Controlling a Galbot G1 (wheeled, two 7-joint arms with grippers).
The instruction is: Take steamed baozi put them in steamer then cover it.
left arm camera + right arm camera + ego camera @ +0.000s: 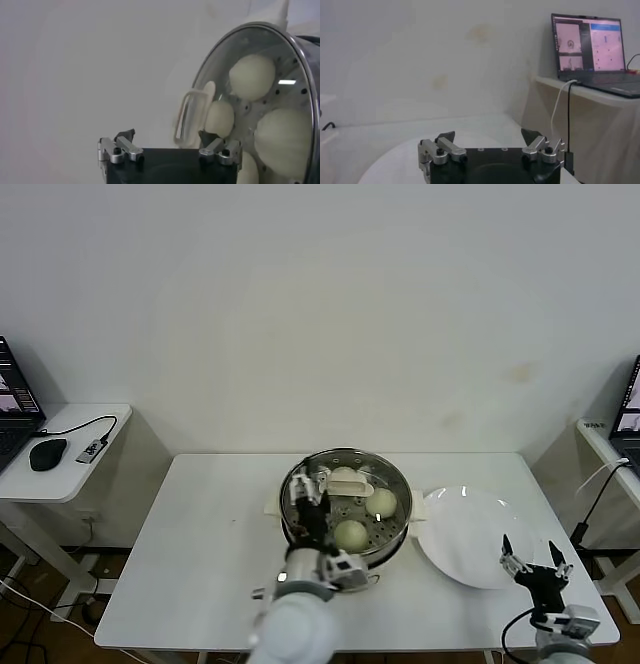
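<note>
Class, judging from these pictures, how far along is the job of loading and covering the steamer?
Nearly finished. Done: baozi sit inside the steamer, the plate is bare, and the glass cover lies on the steamer. In hand: nothing; the left gripper is open by the cover's handle. The right gripper waits open over the plate. Left: moving the left arm away.

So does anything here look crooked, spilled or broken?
Nothing stands out. The cover sits flat on the steamer with the baozi inside. The white plate is bare, and both claws, left and right, are open and hold nothing.
</note>
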